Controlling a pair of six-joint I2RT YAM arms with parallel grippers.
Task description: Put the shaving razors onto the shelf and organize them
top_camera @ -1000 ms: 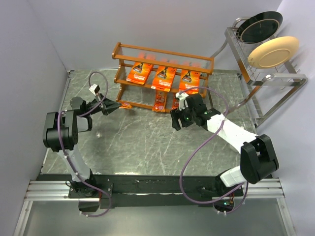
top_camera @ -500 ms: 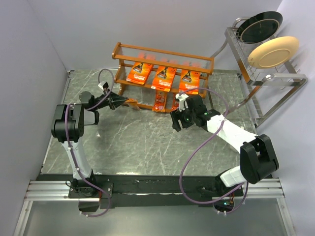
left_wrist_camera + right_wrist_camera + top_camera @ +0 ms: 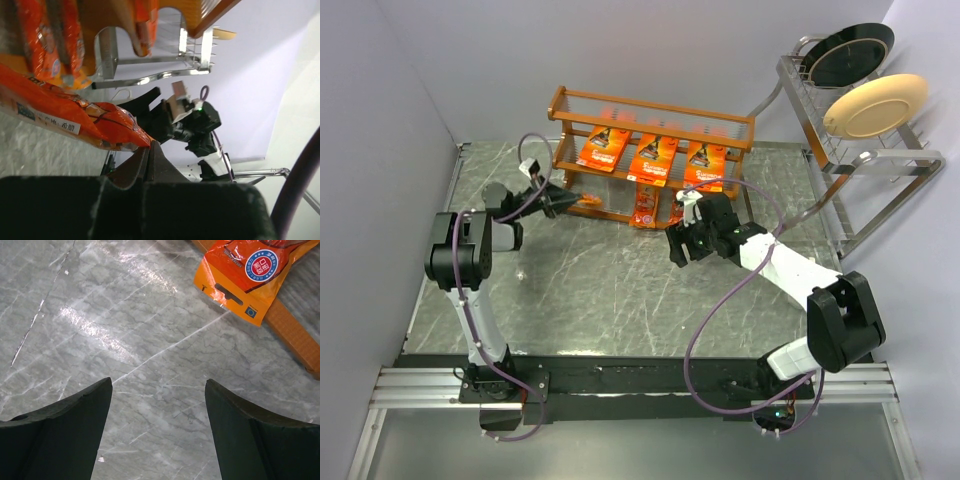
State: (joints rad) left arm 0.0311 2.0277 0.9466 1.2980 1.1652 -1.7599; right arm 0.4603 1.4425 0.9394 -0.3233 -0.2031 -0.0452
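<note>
The orange-brown shelf (image 3: 570,103) stands at the back centre. Three larger razor cards (image 3: 653,155) lie on its middle tier. A smaller narrow pack (image 3: 644,208) hangs off the lower tier, and it also shows in the right wrist view (image 3: 248,275). My left gripper (image 3: 568,203) is shut on another small razor pack (image 3: 586,205), held at the shelf's lower left; in the left wrist view the pack (image 3: 75,120) runs up-left from the jaw tips (image 3: 148,145). My right gripper (image 3: 677,248) is open and empty over the marble, in front of the shelf's lower right.
A silver plate rack (image 3: 860,165) with a black plate (image 3: 850,52) and a cream plate (image 3: 875,105) stands at the back right. Grey walls close the left and back. The marble table (image 3: 600,290) spreads in front of the shelf.
My left gripper has moved slightly right with the small pack, at the shelf's lower left end. The right arm has barely moved.
</note>
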